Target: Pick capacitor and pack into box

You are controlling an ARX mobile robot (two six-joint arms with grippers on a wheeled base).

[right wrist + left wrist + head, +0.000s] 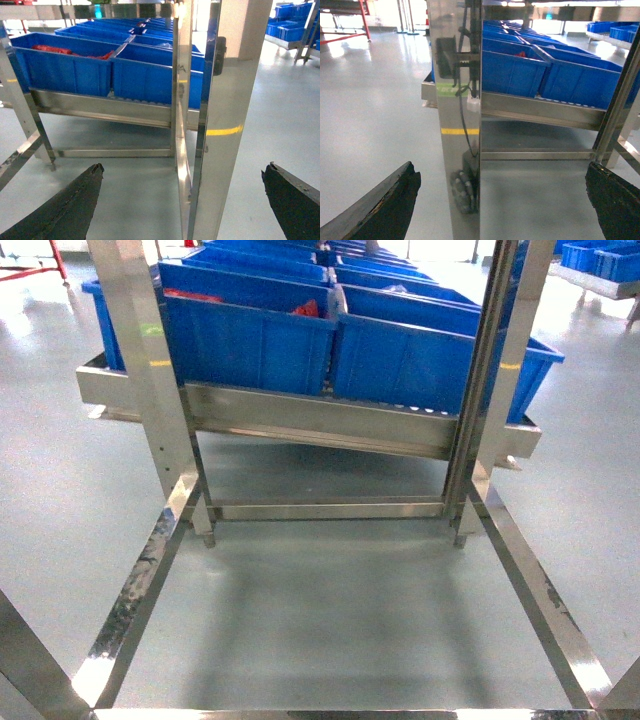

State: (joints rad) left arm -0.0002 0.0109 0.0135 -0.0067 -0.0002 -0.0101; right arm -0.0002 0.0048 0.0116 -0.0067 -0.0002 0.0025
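Steel rack (pixel 300 415) fills your head view, blue bins (pixel 250 335) lined along its shelf, red bits in one. Your left gripper (pixel 502 200) hangs spread wide beside a steel post (pixel 457 150); your right gripper (pixel 182 200) is spread too. No capacitor or box shows anywhere.

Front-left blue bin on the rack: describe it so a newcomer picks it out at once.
Start at the stainless steel rack facing the robot, whose sloped shelf carries rows of blue bins. In the front row, take the left blue bin, directly left of the other front bin. It alone of the two shows red items inside; what they are cannot be told.
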